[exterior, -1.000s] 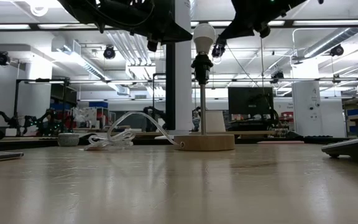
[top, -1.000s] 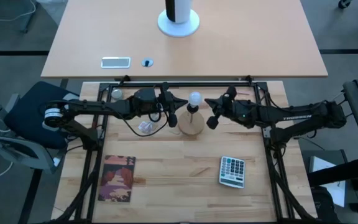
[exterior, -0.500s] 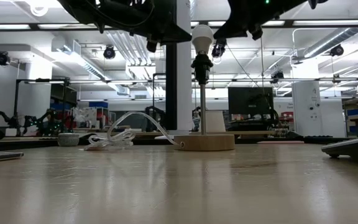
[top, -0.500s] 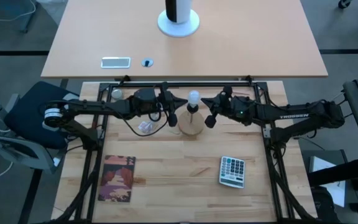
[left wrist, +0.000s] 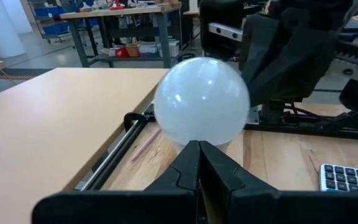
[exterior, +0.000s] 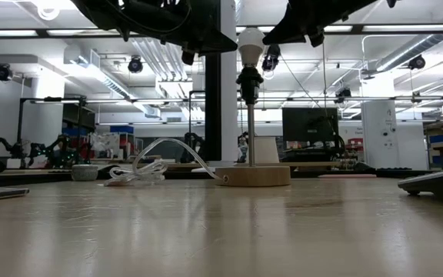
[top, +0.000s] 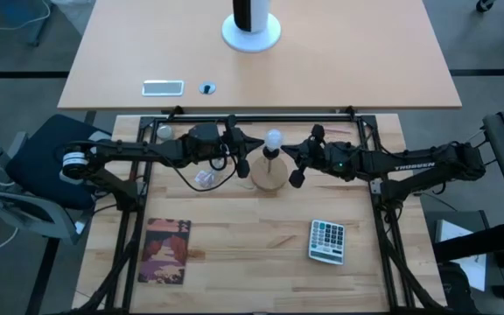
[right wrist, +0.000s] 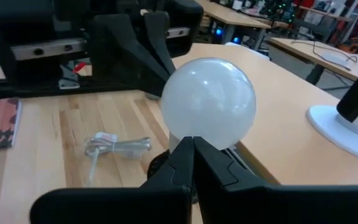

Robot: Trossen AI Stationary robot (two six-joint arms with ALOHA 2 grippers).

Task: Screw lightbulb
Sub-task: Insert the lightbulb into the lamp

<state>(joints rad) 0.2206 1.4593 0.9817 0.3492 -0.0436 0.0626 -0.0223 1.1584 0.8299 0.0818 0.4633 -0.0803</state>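
The frosted-white lightbulb (top: 274, 138) stands upright with its base in the black socket (exterior: 250, 79) of a thin pole on a round wooden base (exterior: 254, 175), mid-table. My left gripper (top: 258, 145) is shut and comes level from the table's left, its tip just short of the bulb (left wrist: 202, 101). My right gripper (top: 287, 150) is shut too and comes level from the right, its tip at the bulb's lower half (right wrist: 209, 102). My left gripper points its shut fingertips (left wrist: 197, 152) at the bulb's lower part, level from the table's left; I cannot tell whether they touch it. My right gripper points its shut fingertips (right wrist: 193, 149) at the bulb's underside, level from the right; I cannot tell whether they touch it.
A coiled clear cable (top: 206, 178) lies left of the wooden base. A calculator (top: 327, 241) lies near right and a booklet (top: 166, 251) near left. A small grey cup (top: 164, 133) sits at the far left. The far table holds a white stand (top: 251, 31).
My right gripper has swung its tip a little toward the lightbulb, staying shut. The bulb and its stand have not moved.
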